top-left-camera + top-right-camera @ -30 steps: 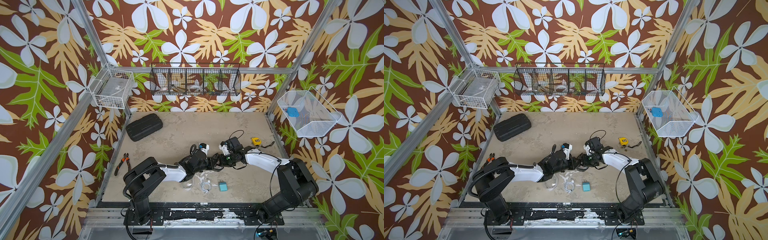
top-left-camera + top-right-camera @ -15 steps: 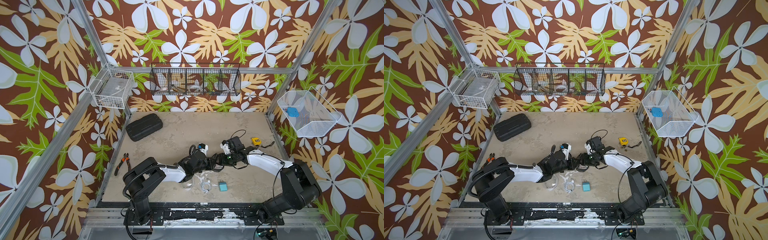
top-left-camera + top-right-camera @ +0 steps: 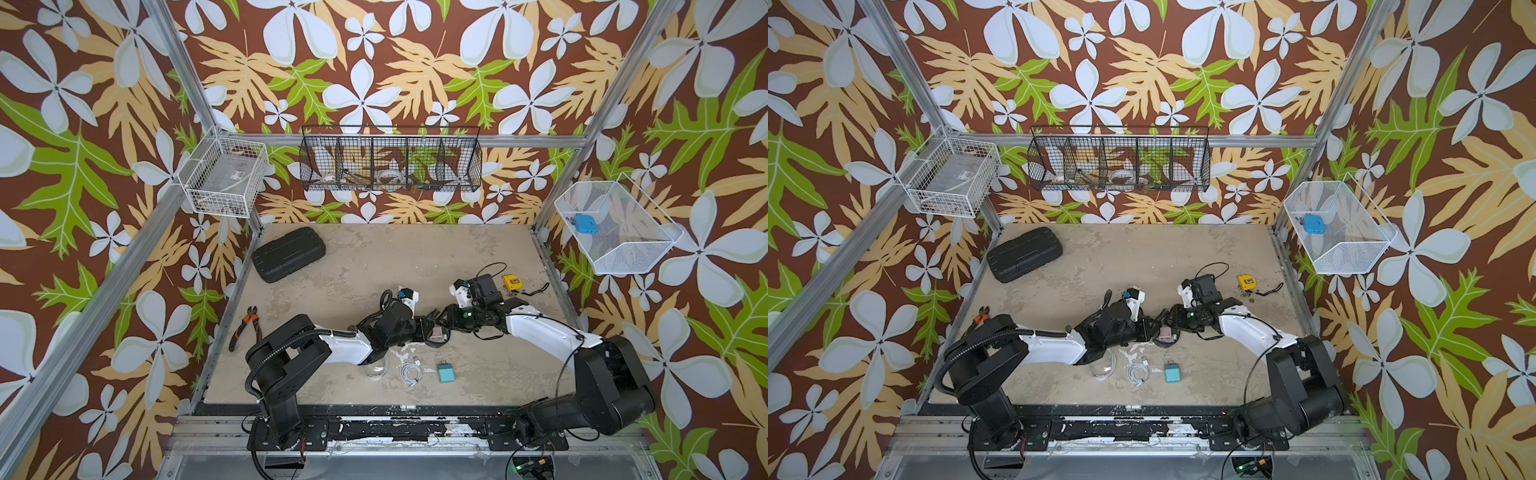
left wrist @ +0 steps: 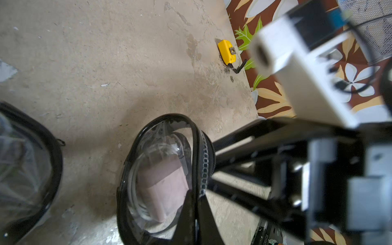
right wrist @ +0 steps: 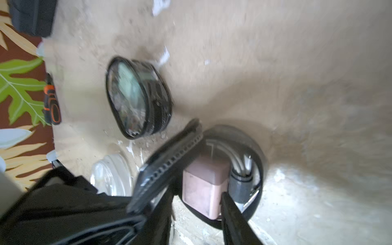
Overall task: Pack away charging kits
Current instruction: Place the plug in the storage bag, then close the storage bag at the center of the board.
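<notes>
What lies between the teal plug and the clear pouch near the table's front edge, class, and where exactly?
The coiled white cable lies on the table directly between the teal plug and the clear pouch, as both top views show. The left arm also reaches over the pouch's far edge.

The whole tabletop [image 3: 374, 257] is taken in from high at the front in both top views, tilted steeply down toward the back wall [image 3: 374, 83]. Now the wrist views: both are held close and low over the surface, and the black-rimmed pouch [image 4: 204, 165] with its pink plug [image 5: 203, 182] is shared between them.
</notes>
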You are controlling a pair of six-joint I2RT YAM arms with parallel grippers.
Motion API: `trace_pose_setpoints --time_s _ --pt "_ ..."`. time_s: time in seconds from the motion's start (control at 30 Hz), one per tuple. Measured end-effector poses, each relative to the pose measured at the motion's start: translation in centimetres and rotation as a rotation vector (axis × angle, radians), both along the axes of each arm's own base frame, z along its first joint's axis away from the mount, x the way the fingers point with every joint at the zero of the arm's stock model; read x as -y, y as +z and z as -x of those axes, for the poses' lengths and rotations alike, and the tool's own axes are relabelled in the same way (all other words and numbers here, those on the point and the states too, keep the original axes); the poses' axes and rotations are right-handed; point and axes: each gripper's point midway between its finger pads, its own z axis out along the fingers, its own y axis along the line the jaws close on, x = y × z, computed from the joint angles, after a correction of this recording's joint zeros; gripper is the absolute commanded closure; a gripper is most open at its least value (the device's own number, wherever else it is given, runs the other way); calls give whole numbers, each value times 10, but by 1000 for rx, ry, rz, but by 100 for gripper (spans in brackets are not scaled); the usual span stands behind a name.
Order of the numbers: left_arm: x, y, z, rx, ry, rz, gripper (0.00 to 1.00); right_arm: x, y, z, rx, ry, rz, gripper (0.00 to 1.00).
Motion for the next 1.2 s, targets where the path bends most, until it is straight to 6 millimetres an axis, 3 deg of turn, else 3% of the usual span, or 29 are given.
trace_pose_setpoints --time_s 0.13,0.2,0.23,0.47,0.6,0.67,0.73,0.9,1.03,1.2 --pt "4 9 8 10 -50 12 52 21 29 -11 87 -38 5 53" --pt "6 16 13 28 -84 20 32 22 32 -8 93 -23 7 51" --pt "7 20 15 40 -100 21 28 21 32 -6 88 -16 7 51" --pt "-6 31 26 78 -134 -40 31 18 6 10 0 24 0 51" --pt "-13 20 28 80 -140 -104 36 8 -7 21 -41 69 1 54" --pt "-17 10 31 61 -145 -133 37 4 -12 25 -53 86 -5 60" --pt "-19 5 32 60 -151 -149 37 5 -20 27 -65 86 4 72" --pt "-17 2 27 62 -144 -167 36 12 -39 35 -104 82 43 84" --pt "-16 0 24 71 -152 -182 36 13 -47 37 -121 81 50 100" --pt "-18 -5 20 50 -156 -188 36 14 -49 33 -116 77 65 100"
